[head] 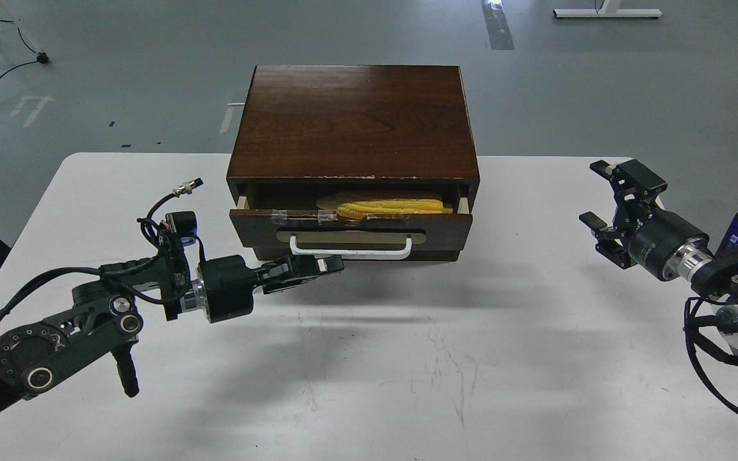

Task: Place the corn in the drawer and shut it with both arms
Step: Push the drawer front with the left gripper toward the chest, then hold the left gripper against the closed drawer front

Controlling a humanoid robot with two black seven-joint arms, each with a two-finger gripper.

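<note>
The dark brown drawer (254,225) stands slightly open in the cabinet (353,121), with only a narrow gap at its taped top edge. The yellow corn (388,206) lies inside it, partly showing through the gap. My left gripper (334,264) is shut, with its tip against the drawer front just below the left part of the white handle (350,251). My right gripper (596,193) is open and empty, hovering over the table far right of the cabinet.
The cabinet stands at the back middle of the white table (407,358). A plain dark panel (433,255) shows below the drawer. Grey floor with cables lies beyond the table.
</note>
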